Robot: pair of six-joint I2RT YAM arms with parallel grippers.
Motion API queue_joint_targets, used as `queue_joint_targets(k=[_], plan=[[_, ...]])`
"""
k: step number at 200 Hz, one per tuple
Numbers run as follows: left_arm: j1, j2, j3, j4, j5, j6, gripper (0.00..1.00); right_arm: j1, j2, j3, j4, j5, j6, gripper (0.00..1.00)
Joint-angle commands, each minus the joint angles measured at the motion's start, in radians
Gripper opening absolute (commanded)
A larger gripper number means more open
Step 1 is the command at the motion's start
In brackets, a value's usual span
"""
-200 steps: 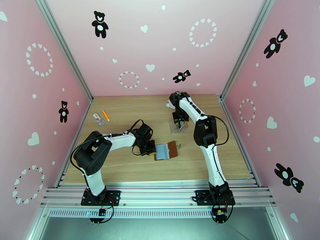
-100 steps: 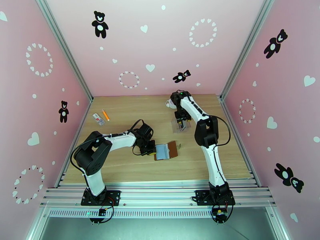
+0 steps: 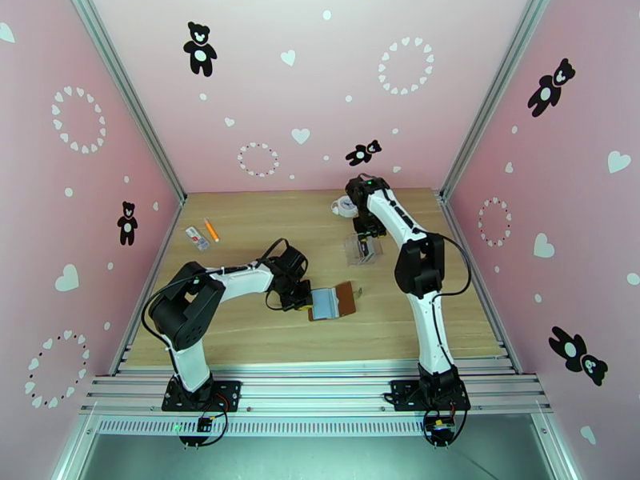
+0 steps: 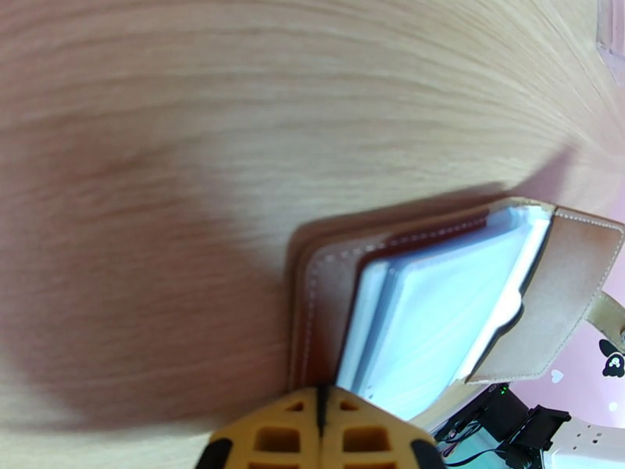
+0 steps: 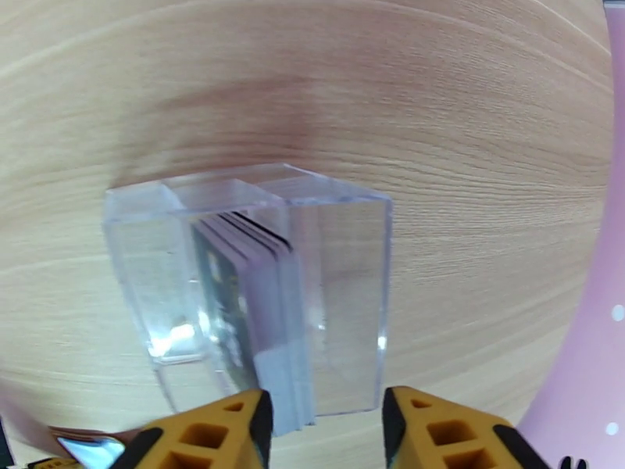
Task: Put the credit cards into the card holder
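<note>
Shift noted: right arm swung back-right; right fingers (image 5: 437, 433) now set apart over dark and pale thin credit cards (image 5: 266, 306) standing in clear plastic box (image 5: 344, 228). Open brown leather card holder (image 3: 334, 302) kept on wooden surface (image 3: 240, 334), left fingers (image 4: 351, 439) together at its edge. Card pickup judged imminent.

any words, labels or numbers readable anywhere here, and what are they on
No text can be read.
Cards in the clear box: any print too blurred.
Packet at the far left: markings too small.
Bear stickers: pictures, no words.
</note>
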Motion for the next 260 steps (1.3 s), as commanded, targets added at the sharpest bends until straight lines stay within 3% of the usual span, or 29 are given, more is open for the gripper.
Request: queue_joint_targets(k=[1, 37, 126, 218, 260], plan=[[-0.03, 0.073, -0.025, -0.057, -0.058, 0.003, 0.0, -0.009, -0.046, -0.033, 0.045, -0.105, -0.006, 0.53], [-0.03, 0.071, -0.023, -0.063, -0.059, 0.009, 0.0, -0.045, -0.039, -0.101, 0.083, -0.139, 0.009, 0.6], [-0.032, 0.078, -0.023, -0.07, -0.061, 0.018, 0.0, -0.081, -0.011, -0.145, 0.103, -0.19, 0.029, 0.59], [-0.03, 0.088, -0.013, -0.076, -0.058, 0.029, 0.0, -0.082, -0.042, -0.134, 0.07, -0.046, 0.013, 0.55], [-0.029, 0.089, -0.007, -0.081, -0.057, 0.035, 0.0, -0.081, -0.092, -0.132, 0.081, -0.02, 0.005, 0.45]])
